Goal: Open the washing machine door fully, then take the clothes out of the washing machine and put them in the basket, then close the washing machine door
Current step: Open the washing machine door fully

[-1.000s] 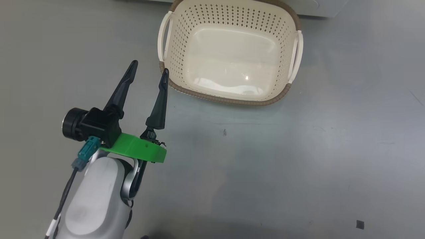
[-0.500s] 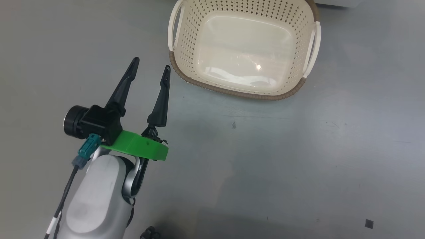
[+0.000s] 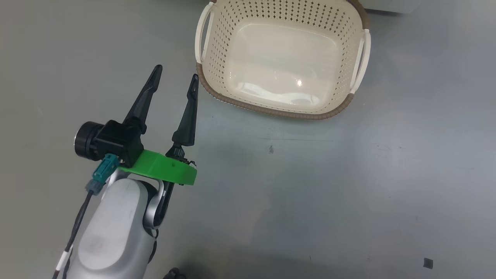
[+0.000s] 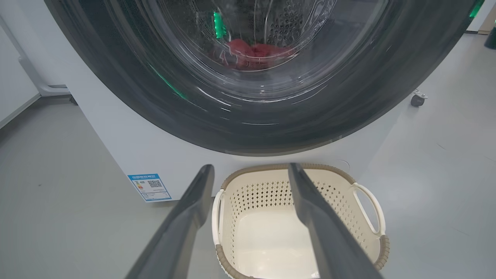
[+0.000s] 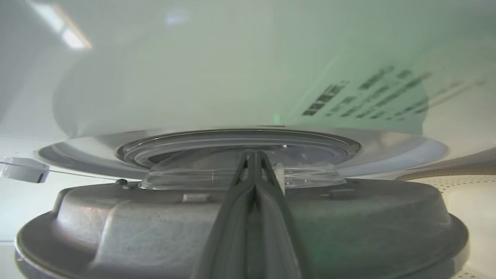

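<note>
Cut off: the washing machine door (image 4: 248, 135) runs off the top of my left wrist view, so I see just its lower black rim and part of the glass.
Behind glass: the clothes (image 4: 252, 54) are a blurred red heap in the drum, with any lettering unreadable.
Washing machine (image 4: 170, 162): white front, its blue label (image 4: 149, 187) too small to read.
Basket (image 3: 271, 110): on the floor (image 3: 348, 193) just before the machine, bare cream bottom showing; the head view's top edge clips its far rim.
Left claw (image 3: 175, 72): fingers wide apart with nothing between them, over the floor just left of the basket; my pale forearm (image 3: 112, 232) rises from the lower left.
Right claw (image 5: 254, 154): fingers pressed together, pointing at a grey round frame (image 5: 116, 224) with a clear glass bulge. It is blurred, and I cannot tell whether I touch it.
</note>
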Available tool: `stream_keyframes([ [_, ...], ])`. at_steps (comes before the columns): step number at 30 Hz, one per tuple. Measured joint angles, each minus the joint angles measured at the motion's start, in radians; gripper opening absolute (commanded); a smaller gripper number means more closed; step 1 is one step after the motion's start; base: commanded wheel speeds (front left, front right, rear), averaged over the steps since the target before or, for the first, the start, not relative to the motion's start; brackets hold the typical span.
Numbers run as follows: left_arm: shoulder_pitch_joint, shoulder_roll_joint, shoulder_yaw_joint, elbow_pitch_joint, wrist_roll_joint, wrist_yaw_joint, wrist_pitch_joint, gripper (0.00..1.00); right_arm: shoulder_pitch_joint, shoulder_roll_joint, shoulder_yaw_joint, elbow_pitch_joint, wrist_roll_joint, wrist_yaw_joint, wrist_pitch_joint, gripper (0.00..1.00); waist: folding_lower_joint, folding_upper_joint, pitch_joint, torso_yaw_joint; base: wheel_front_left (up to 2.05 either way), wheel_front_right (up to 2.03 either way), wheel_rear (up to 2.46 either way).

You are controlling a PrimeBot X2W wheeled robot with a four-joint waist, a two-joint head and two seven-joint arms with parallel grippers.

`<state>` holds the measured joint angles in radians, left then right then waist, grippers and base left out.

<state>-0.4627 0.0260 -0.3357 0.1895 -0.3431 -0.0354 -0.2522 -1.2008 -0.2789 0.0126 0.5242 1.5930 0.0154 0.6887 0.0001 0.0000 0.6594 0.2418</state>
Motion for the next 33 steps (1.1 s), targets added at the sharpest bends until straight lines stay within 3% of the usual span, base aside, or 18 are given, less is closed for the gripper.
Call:
stream_keyframes([
  [15,0.001,0.0,0.009,0.024,0.01,0.004,0.0,1.0,0.077,0.021,0.032,0.022,0.03,0.061,0.099,0.0,0.0,0.0,-0.056,-0.026,0.0,0.0,0.0],
  [33,0.049,0.0,0.03,0.06,0.022,0.004,0.0,1.0,0.233,0.062,0.073,0.032,0.054,0.094,0.163,0.0,-0.0001,0.0,-0.16,-0.06,0.0,0.0,0.0],
])
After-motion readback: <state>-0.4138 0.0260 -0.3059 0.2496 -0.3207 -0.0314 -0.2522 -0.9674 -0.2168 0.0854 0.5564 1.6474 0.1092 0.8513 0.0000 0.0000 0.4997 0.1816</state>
